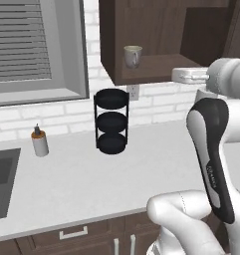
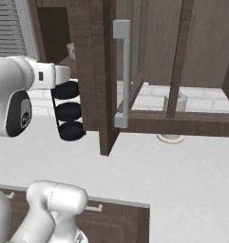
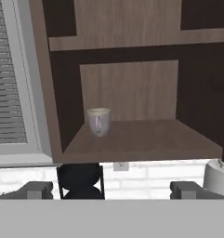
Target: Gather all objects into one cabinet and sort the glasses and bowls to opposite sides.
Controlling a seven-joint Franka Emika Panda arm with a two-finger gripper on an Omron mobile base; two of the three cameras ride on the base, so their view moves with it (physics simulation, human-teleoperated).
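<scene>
A grey-beige handled mug [image 3: 99, 122] stands upright on the floor of the open dark-brown wall cabinet [image 3: 146, 139], near its left wall, below a shelf board [image 3: 132, 41]. The left base view shows the same mug [image 1: 133, 56] in the cabinet [image 1: 156, 69]. My gripper [image 3: 112, 190] is open and empty. It hangs in front of the cabinet, slightly below its floor and well short of the mug. Its white hand [image 1: 188, 74] sits by the cabinet's front right edge. The bowls are out of view.
A black three-tier rack [image 1: 111, 121] stands on the white counter [image 1: 91, 184] under the cabinet. The open cabinet door [image 2: 99, 76] with its grey handle [image 2: 123, 71] juts toward me. A white canister [image 2: 175, 102] stands behind it. A soap dispenser [image 1: 40, 142] and a sink [image 1: 2, 182] lie left.
</scene>
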